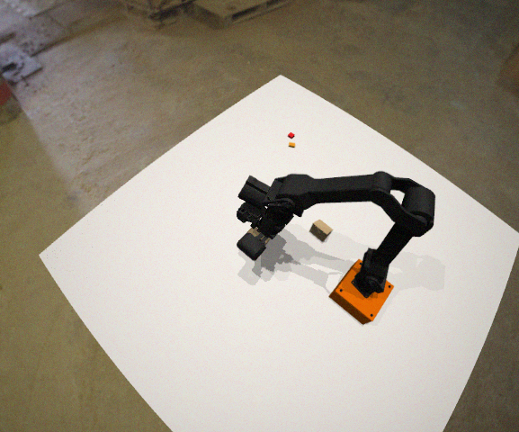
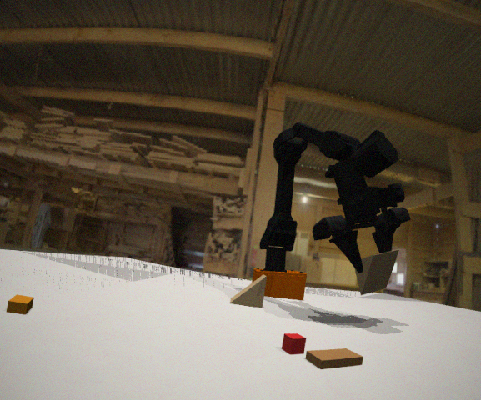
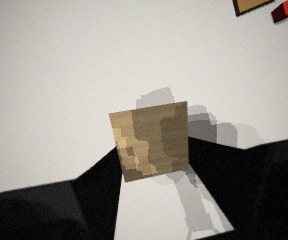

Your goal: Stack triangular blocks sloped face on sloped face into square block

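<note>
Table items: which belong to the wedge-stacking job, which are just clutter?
Job:
tan triangular block held in the gripper
tan triangular block resting on the white table

Clutter:
small red cube
flat brown slab
small orange cube

One triangular block [image 2: 376, 271] is held between the fingers of the gripper [image 2: 369, 258], raised above the table [image 1: 156, 288]. The other triangular block [image 2: 251, 294] is set on the table just in front of the arm's base [image 2: 294, 286] in the exterior view. Nearer that camera, a small cube [image 2: 293, 342] is placed beside a flat slab [image 2: 333, 357], while another cube [image 2: 19, 303] is placed well apart on the left.
</note>
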{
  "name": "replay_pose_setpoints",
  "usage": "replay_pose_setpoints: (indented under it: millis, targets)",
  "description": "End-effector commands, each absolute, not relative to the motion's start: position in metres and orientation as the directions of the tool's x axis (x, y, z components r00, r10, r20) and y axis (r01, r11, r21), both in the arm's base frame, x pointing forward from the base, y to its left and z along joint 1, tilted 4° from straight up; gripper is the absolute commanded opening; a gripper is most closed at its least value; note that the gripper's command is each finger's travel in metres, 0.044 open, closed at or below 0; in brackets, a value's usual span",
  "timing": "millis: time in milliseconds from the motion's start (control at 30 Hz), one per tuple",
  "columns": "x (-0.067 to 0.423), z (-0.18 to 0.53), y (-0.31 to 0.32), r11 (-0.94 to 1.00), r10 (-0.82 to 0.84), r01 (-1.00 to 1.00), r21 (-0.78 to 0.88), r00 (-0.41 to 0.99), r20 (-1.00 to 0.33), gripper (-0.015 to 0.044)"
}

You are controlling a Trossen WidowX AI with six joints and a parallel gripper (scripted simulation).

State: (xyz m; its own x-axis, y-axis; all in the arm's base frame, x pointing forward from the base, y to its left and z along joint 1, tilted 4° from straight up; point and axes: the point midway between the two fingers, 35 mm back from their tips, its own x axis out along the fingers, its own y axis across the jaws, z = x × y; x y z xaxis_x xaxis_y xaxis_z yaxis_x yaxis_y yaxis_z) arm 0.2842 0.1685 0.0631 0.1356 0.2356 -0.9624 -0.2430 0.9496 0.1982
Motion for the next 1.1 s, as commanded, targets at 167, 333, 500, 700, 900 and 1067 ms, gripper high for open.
replay_pose_setpoints:
  millis: [167, 333, 500, 700, 900, 1067]
  targets:
    - [0.2860, 0.0660, 0.1707, 0.862, 0.185, -0.496, 0.101, 0.121, -0.975, 0.0000]
    - [0.2859, 0.0670, 0.1714, 0.778, 0.153, -0.626, 0.051, 0.110, -0.982, 0.0000]
    - [0.2857, 0.0681, 0.1721, 0.671, 0.121, -0.742, 0.007, 0.100, -0.988, 0.0000]
    - [0.2854, 0.0697, 0.1728, 0.516, 0.082, -0.856, -0.034, 0.088, -0.993, 0.0000]
    - [0.2851, 0.0714, 0.1736, 0.339, 0.043, -0.939, -0.059, 0.078, -0.996, 0.0000]
    - [0.2848, 0.0731, 0.1741, 0.180, 0.009, -0.981, -0.067, 0.070, -0.997, 0.0000]
